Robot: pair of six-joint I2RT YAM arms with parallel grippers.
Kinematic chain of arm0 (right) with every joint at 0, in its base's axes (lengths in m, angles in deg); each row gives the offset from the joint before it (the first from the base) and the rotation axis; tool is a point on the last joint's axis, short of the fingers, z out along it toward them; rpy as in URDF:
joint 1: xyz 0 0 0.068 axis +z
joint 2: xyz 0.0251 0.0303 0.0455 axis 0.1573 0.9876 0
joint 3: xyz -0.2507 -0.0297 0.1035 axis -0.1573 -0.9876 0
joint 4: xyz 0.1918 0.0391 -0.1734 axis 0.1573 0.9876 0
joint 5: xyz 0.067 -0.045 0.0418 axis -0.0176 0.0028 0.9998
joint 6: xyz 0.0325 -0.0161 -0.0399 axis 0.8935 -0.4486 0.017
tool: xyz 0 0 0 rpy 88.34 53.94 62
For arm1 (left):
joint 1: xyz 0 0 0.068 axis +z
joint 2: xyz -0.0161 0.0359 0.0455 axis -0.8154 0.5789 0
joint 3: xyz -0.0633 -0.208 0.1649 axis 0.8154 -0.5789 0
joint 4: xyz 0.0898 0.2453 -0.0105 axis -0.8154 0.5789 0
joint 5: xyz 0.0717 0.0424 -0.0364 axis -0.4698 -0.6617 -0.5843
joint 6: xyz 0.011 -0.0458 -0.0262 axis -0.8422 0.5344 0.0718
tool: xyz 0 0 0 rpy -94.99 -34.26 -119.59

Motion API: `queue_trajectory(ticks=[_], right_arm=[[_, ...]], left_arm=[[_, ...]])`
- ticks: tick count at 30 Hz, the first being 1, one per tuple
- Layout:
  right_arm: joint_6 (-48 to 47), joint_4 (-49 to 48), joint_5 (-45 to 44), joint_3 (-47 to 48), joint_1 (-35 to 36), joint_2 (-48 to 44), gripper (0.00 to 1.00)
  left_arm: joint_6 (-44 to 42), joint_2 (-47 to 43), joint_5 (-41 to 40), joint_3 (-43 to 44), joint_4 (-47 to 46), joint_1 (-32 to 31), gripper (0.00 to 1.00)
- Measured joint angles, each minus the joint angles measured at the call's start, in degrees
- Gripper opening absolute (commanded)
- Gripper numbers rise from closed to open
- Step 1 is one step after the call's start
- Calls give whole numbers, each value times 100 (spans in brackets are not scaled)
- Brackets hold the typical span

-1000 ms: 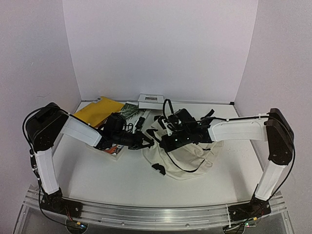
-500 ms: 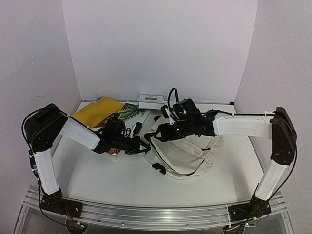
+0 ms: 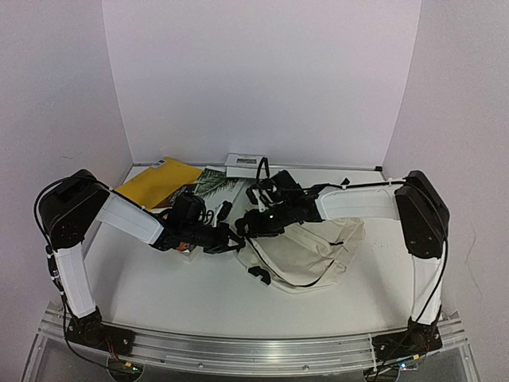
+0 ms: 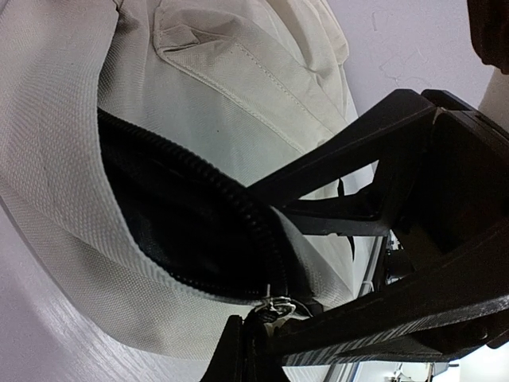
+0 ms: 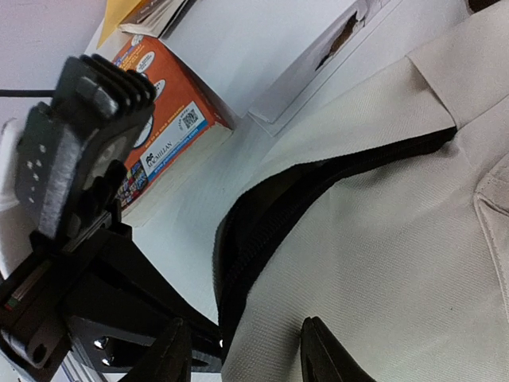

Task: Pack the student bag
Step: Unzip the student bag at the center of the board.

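Observation:
The student bag (image 3: 306, 256) is a cream backpack lying at the table's middle, its black zipper opening toward the left. My left gripper (image 3: 232, 236) is shut on the bag's zipper edge (image 4: 266, 314) at the left end of the opening. The dark lining (image 4: 175, 223) shows inside. My right gripper (image 3: 248, 225) is right next to it, open, with its fingers (image 5: 169, 354) astride the cream rim of the bag (image 5: 382, 239). The right gripper's black body (image 4: 406, 239) fills the left wrist view's right side.
An orange book (image 5: 163, 135) lies under the left arm (image 3: 127, 215). A yellow envelope (image 3: 159, 181), a leaf-cover book (image 3: 213, 183) and a white box (image 3: 245, 165) lie at the back. A black buckle (image 3: 257, 274) sticks out at the bag's front.
My right gripper has swung left across the bag to the opening's left end, close to the left gripper. The left gripper has stayed on the zipper edge, shifting slightly.

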Motion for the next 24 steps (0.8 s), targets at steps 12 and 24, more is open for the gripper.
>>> queue_trajectory(ticks=[12, 24], right_arm=[[-90, 105, -35, 450, 0, 411, 6], [225, 402, -629, 822, 50, 557, 0]], left_arm=[[-44, 0, -37, 7, 254, -59, 0], [-116, 0, -275, 223, 581, -232, 0]])
